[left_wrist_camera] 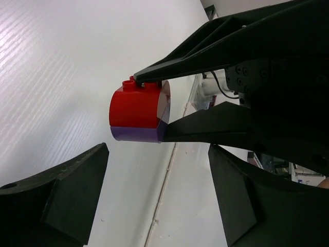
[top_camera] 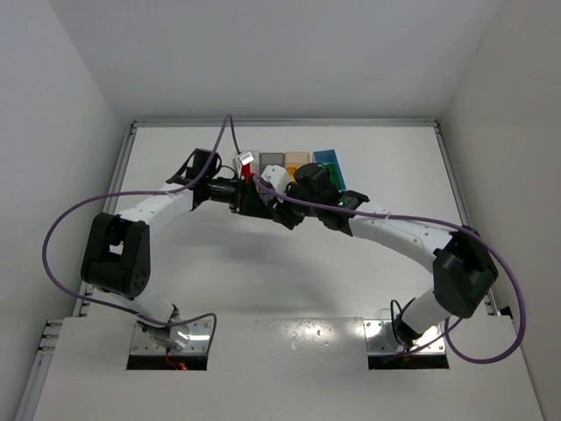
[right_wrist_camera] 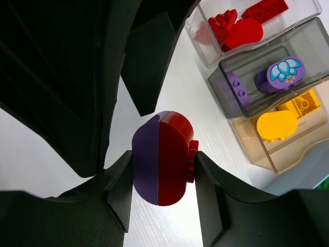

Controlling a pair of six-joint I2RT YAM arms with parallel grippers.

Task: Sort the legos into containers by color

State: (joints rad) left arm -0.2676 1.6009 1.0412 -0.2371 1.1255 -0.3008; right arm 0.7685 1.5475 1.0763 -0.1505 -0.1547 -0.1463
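White worktop [top_camera: 263,281] and plain white walls fill the overhead view; the left arm [top_camera: 166,206] and right arm [top_camera: 403,232] curve inward and meet at the upper centre of the frame, just below a row of four bins.

In the right wrist view the right gripper [right_wrist_camera: 163,170] is clamped on a red lego [right_wrist_camera: 175,157] joined flat to a purple lego [right_wrist_camera: 146,164], one finger pressing each side; the pair is held clear of the worktop.

In the left wrist view the left gripper [left_wrist_camera: 159,154] stands wide apart at the bottom of the frame, holding nothing; the joined pair sits above it in the centre, pinched between the other arm's dark fingers.

At the upper right of the right wrist view lies the clear bin [right_wrist_camera: 306,13] with red pieces; below it the smoky grey bin [right_wrist_camera: 308,46] with purple pieces; then the tan bin [right_wrist_camera: 257,149] with yellow ones; the light blue bin [right_wrist_camera: 303,175] shows only as a sliver at the lower right edge, its contents too cut off to tell.
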